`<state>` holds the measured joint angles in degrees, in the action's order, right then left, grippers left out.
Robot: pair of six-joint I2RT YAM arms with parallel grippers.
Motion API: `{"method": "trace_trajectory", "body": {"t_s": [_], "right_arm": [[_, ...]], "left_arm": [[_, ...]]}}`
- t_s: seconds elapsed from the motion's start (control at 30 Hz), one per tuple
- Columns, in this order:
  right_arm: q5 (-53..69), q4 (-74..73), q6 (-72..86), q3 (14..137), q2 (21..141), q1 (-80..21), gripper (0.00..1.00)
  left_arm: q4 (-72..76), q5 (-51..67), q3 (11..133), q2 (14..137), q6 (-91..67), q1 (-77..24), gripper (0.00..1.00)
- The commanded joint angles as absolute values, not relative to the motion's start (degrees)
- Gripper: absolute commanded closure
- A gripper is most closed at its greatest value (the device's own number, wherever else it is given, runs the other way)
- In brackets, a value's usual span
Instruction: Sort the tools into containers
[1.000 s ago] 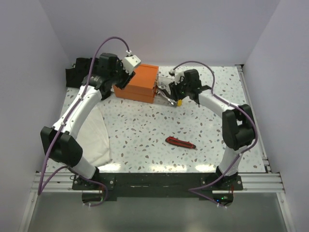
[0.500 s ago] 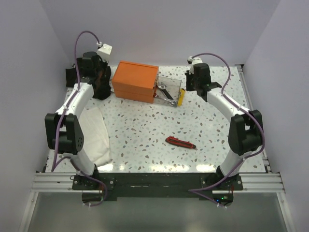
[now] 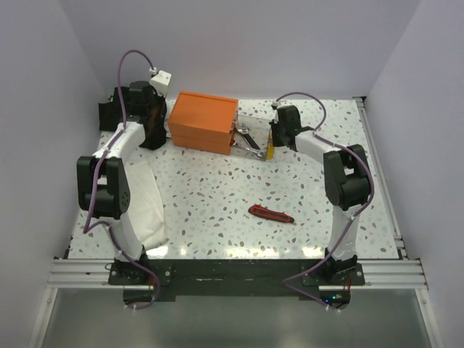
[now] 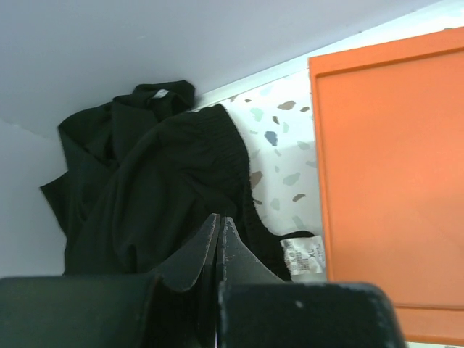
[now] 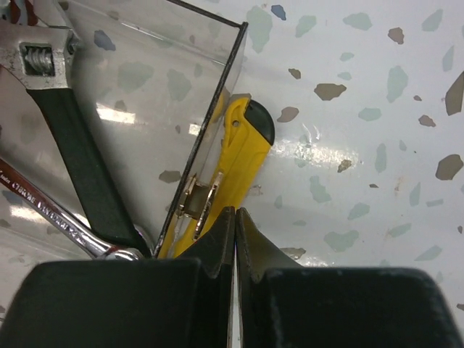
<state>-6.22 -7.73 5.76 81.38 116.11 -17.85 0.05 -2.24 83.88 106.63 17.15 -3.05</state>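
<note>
The orange box point(image 3: 203, 122) stands at the back of the table, with a clear drawer tray point(image 3: 255, 132) pulled out on its right. The tray holds silver wrenches point(image 5: 51, 210) and a dark-handled tool point(image 5: 83, 170). The yellow utility knife point(image 5: 232, 163) leans against the tray's outer wall point(image 5: 206, 119); it also shows from above point(image 3: 270, 149). The red-and-black utility knife point(image 3: 271, 213) lies on the table in front. My right gripper point(image 5: 235, 212) is shut and empty, just by the yellow knife. My left gripper point(image 4: 220, 219) is shut and empty, left of the box point(image 4: 391, 181).
A black cloth bundle point(image 4: 145, 188) lies at the back left corner, right under my left gripper. A white cloth point(image 3: 141, 203) lies along the left side of the table. Walls close in the back and both sides.
My left arm swung from over the orange box to its left side. My right gripper pulled back from the tray, then came in again beside the yellow knife. The tray's tools now show.
</note>
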Motion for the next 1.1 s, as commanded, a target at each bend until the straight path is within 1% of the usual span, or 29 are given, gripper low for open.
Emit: {"method": "trace_trajectory", "body": {"t_s": [0.0,0.03,0.07,0.17,0.43,0.57,0.67,0.7,0.73,0.77,0.8,0.83,0.87,0.93,0.97,1.0,1.03,1.07], "right_arm": [[-4.0,-4.8,7.5,85.7,115.6,-19.9,1.00],[-3.8,-4.7,7.6,85.9,116.1,-20.7,1.00],[-3.8,-4.7,7.7,86.2,116.4,-21.2,1.00],[-3.3,-5.0,8.4,87.5,118.4,-23.5,1.00],[-2.0,-5.0,11.9,93.7,123.0,-29.0,0.99],[-1.1,-4.2,14.9,94.0,123.5,-29.4,0.98],[-0.4,-3.6,17.8,92.6,122.6,-29.3,0.94],[-0.2,-3.5,18.2,92.3,121.7,-28.9,0.93],[-0.2,-3.7,19.3,91.5,120.9,-28.7,0.90],[-0.2,-3.4,20.2,90.6,120.1,-28.2,0.86],[2.1,-2.5,21.2,89.8,119.0,-26.6,0.81],[4.5,-2.9,22.2,89.4,117.6,-25.8,0.79],[4.4,-4.1,22.2,89.5,116.7,-25.1,0.77],[3.5,-8.7,21.0,90.2,114.9,-22.8,0.70],[4.4,-9.9,20.8,90.0,114.4,-21.8,0.67],[5.7,-10.3,21.0,89.6,113.8,-19.4,0.62],[8.1,-9.7,22.0,88.1,113.2,-17.9,0.60],[12.3,-9.1,22.8,87.5,112.7,-16.8,0.55]], "left_arm": [[2.6,6.5,83.8,108.4,17.4,-2.5,1.00],[2.2,8.9,83.8,108.8,17.3,-2.5,1.00],[1.8,15.3,83.8,109.2,17.3,-2.5,1.00],[1.7,21.2,83.8,110.6,17.3,-3.0,1.00],[1.4,26.0,83.8,112.8,14.2,-3.1,1.00],[0.4,29.3,83.3,113.0,14.0,-3.2,0.99],[0.1,30.7,82.9,112.8,13.2,-3.4,0.98],[0.2,30.3,82.8,112.7,13.0,-3.5,0.98],[0.1,27.3,82.9,112.4,11.6,-3.7,0.98],[0.1,26.4,82.8,111.3,11.0,-3.6,0.98],[0.1,25.3,82.8,110.6,10.6,-3.5,0.98],[-0.7,23.2,82.9,109.7,10.1,-3.5,0.96],[-1.7,15.2,83.3,107.9,9.2,-3.6,0.94],[-3.0,8.2,84.8,106.5,7.6,-3.4,0.94],[-4.8,2.4,87.1,105.7,7.6,-3.4,0.94],[-5.5,1.3,88.1,105.3,7.5,-3.4,0.94],[-6.1,1.0,88.9,105.0,8.2,-3.3,0.95],[-6.2,0.6,90.2,104.2,8.1,-3.3,0.95]]}}
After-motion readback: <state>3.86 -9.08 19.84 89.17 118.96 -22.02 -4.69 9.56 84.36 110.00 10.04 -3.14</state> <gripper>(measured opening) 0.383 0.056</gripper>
